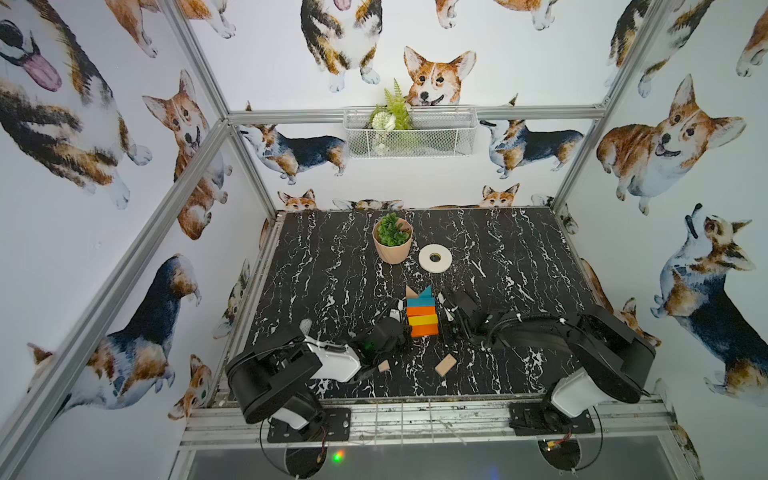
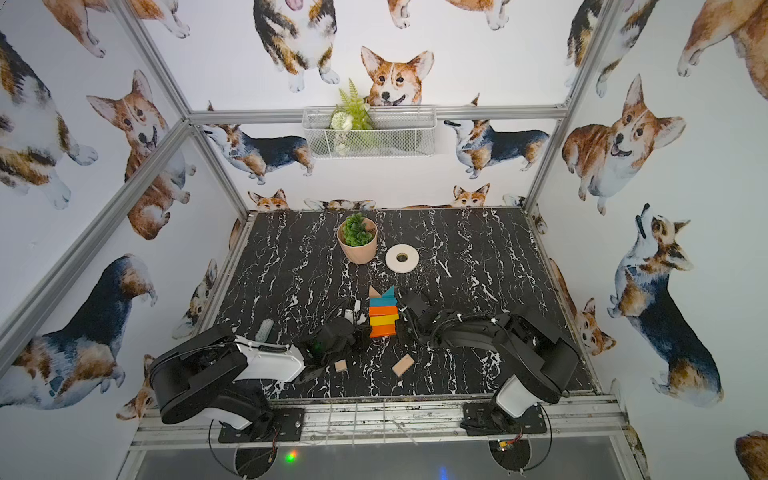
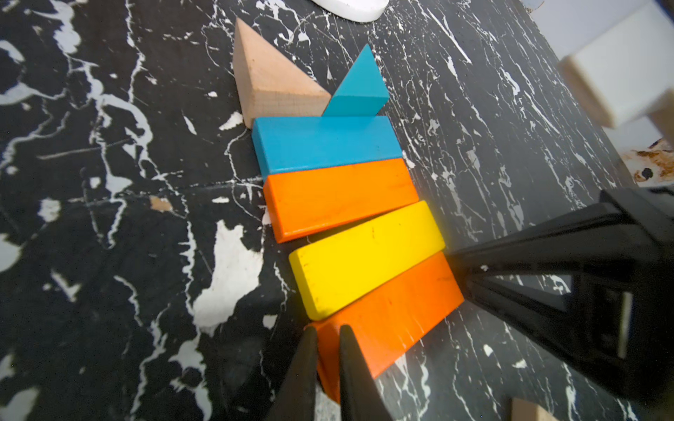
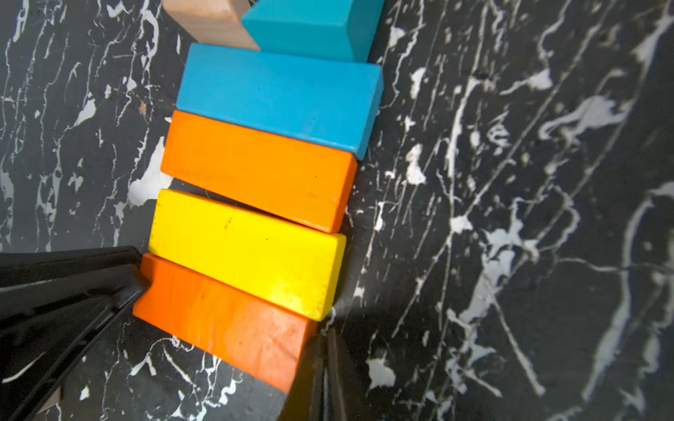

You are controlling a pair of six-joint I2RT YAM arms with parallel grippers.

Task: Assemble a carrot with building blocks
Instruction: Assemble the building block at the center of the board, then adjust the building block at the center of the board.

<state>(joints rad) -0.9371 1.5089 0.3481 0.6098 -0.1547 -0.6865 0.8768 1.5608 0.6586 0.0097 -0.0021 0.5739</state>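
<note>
The carrot (image 1: 422,313) lies flat mid-table. It runs from a wood triangle (image 3: 270,80) and a blue triangle (image 3: 361,87) through a blue bar (image 3: 328,144), an orange bar (image 3: 339,198) and a skewed yellow bar (image 3: 368,255) to the nearest orange bar (image 3: 390,310). My left gripper (image 3: 326,330) is shut but for a slit, its tips against that bar's left end. My right gripper (image 4: 324,335) is shut, its tips at the bar's right end. Two plain-wood building blocks (image 1: 446,365) (image 1: 383,366) lie loose nearer the front edge.
A potted green plant (image 1: 392,240) and a white tape roll (image 1: 435,258) stand behind the carrot. A wire basket (image 1: 409,131) hangs on the back wall. Both arms reach in from the front rail, and the left arm partly covers one loose block.
</note>
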